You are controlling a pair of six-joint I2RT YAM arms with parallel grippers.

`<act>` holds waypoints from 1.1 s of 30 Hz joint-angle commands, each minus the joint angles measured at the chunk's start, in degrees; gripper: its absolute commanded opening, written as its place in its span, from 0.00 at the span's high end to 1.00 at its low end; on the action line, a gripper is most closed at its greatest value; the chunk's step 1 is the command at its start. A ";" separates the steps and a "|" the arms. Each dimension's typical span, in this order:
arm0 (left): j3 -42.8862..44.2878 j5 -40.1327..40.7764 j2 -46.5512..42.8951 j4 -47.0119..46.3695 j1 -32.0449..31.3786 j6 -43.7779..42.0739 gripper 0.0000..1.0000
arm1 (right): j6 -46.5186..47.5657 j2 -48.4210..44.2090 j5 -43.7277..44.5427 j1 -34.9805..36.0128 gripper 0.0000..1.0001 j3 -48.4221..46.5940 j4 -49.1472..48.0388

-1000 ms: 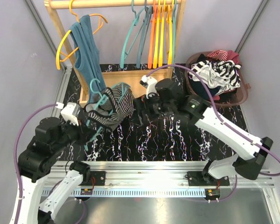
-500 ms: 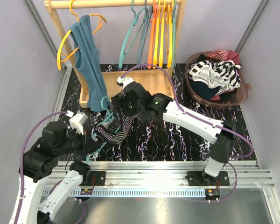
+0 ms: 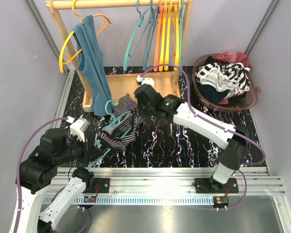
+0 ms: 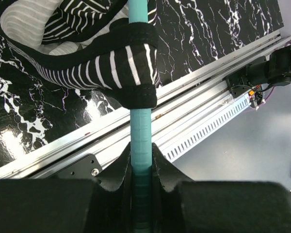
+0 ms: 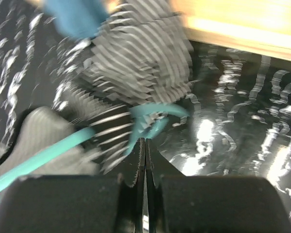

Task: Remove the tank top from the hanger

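Note:
The black-and-white striped tank top [image 3: 122, 127] hangs bunched above the table, draped over a teal hanger [image 3: 115, 122]. My left gripper [image 3: 90, 148] is shut on the hanger's lower bar [image 4: 139, 136], and a black-trimmed strap of the tank top [image 4: 121, 68] wraps the bar just beyond the fingertips [image 4: 140, 158]. My right gripper [image 3: 136, 103] is at the garment's upper right edge with its jaws shut [image 5: 144, 143]. Its tips sit against the blurred striped cloth [image 5: 140, 63] and a teal hanger curve [image 5: 157, 116]. Whether cloth is pinched between them does not show.
A wooden rack [image 3: 136, 87] stands behind, with a blue tank top [image 3: 92, 63] on an orange hanger and several bare hangers [image 3: 160, 34]. A brown basket of clothes [image 3: 225, 80] sits at the back right. An aluminium rail [image 3: 174, 177] runs along the near edge.
My right arm came down beside the tank top's upper edge and its jaws closed. My left arm drew the hanger toward the near edge, and the garment shifted with it.

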State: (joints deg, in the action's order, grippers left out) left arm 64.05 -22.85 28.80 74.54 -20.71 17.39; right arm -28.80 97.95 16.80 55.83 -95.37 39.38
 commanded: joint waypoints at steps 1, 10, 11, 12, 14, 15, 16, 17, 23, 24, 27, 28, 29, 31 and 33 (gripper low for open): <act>3.62 -0.79 -0.76 -1.59 -0.38 -0.51 1.00 | -5.04 -3.81 3.25 -5.29 1.00 3.24 3.00; 2.83 -1.93 0.38 -2.47 -0.38 -0.42 1.00 | -0.38 -12.25 -16.08 -5.74 0.22 11.07 -7.55; 2.66 -2.02 0.47 -2.73 -0.38 -0.42 1.00 | -0.73 -13.48 -18.79 -5.56 0.21 11.69 -8.95; 2.31 -2.02 0.47 -2.74 -0.30 -0.34 1.00 | -0.91 -13.84 -20.21 -5.39 0.20 12.31 -9.57; 2.04 -2.20 0.56 -3.44 -0.30 0.01 1.00 | -0.91 -13.67 -21.98 -4.16 0.20 11.88 -10.11; 1.78 -2.63 0.65 -3.61 -0.30 0.10 1.00 | -0.82 -12.62 -23.11 -3.72 0.20 10.75 -9.93; 1.78 -2.81 0.82 -3.96 -0.30 0.19 1.00 | -0.91 -11.91 -23.30 -3.28 0.20 10.13 -9.67; 1.87 -3.07 1.00 -4.31 -0.38 0.36 1.00 | -1.00 -10.17 -23.39 -2.58 0.21 9.51 -9.67; 3.45 -2.99 1.70 -4.14 -0.30 0.28 1.00 | -3.72 -3.22 -15.15 -2.31 0.46 4.67 -5.81; 3.62 -2.73 1.61 -4.06 -0.30 0.28 1.00 | -4.25 -2.77 -11.73 -2.31 0.56 3.89 -5.11; 3.80 -2.11 1.35 -3.44 -0.30 0.28 1.00 | -7.14 -3.81 -3.63 -2.40 1.00 4.31 -2.55; 3.80 -1.76 1.18 -3.18 -0.30 0.37 1.00 | -8.46 -4.52 -1.61 -2.48 1.00 4.75 -1.33; 3.80 -1.67 1.00 -3.00 -0.30 0.45 1.00 | -9.25 -5.74 2.41 -2.66 1.00 5.28 -0.62; 3.97 -1.49 0.82 -2.82 -0.30 0.46 1.00 | -11.53 -6.89 4.64 -4.93 1.00 7.39 1.57; 4.33 -1.23 0.65 -2.47 -0.30 0.54 1.00 | -12.86 -7.95 4.65 -7.48 1.00 10.36 2.11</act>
State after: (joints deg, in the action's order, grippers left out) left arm 65.67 -23.38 30.00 74.11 -20.75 17.63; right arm -37.50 93.95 13.65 51.88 -87.57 38.44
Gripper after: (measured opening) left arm 0.152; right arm 0.015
